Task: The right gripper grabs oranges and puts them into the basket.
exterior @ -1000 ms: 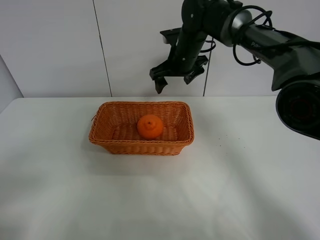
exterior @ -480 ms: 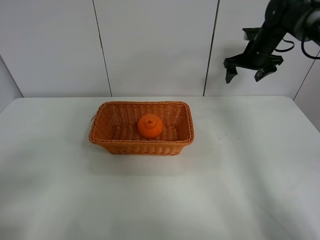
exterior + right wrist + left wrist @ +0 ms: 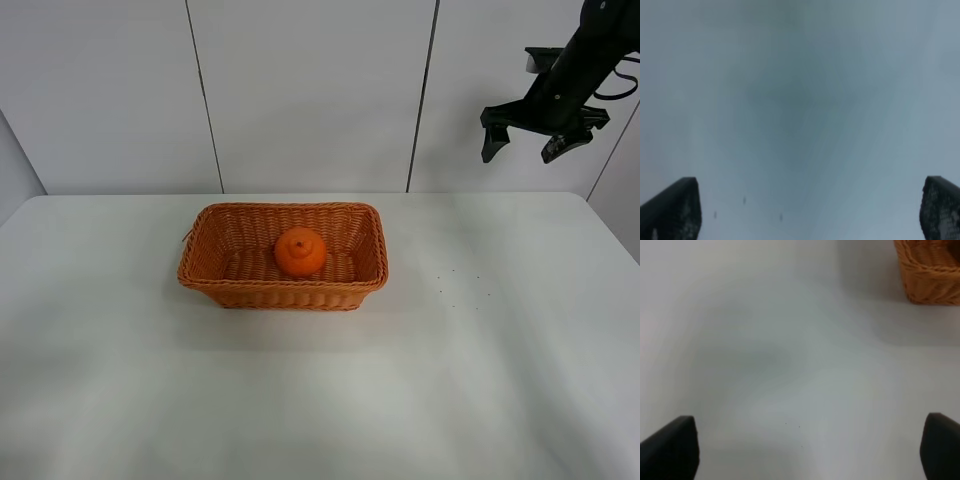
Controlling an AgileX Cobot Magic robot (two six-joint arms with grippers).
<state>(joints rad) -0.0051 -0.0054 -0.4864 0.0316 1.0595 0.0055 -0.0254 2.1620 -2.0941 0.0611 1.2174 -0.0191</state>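
The orange (image 3: 300,251), bright with a knob on top, lies inside the wicker basket (image 3: 215,275) at the middle of the white table. My right gripper (image 3: 524,150) hangs high at the far right, well away from the basket, open and empty; its two fingertips (image 3: 675,210) show wide apart over bare table in the right wrist view. My left gripper (image 3: 805,450) is open and empty, high over the table; a corner of the basket (image 3: 930,270) shows in its wrist view. The left arm is out of the exterior view.
The white table (image 3: 320,400) spreads around the basket. White wall panels (image 3: 300,90) stand behind it. A few small dark specks (image 3: 455,285) lie on the table right of the basket.
My right gripper, open and empty, has swung from above the basket's back edge far to the right and stays high. The orange and the basket have not moved.
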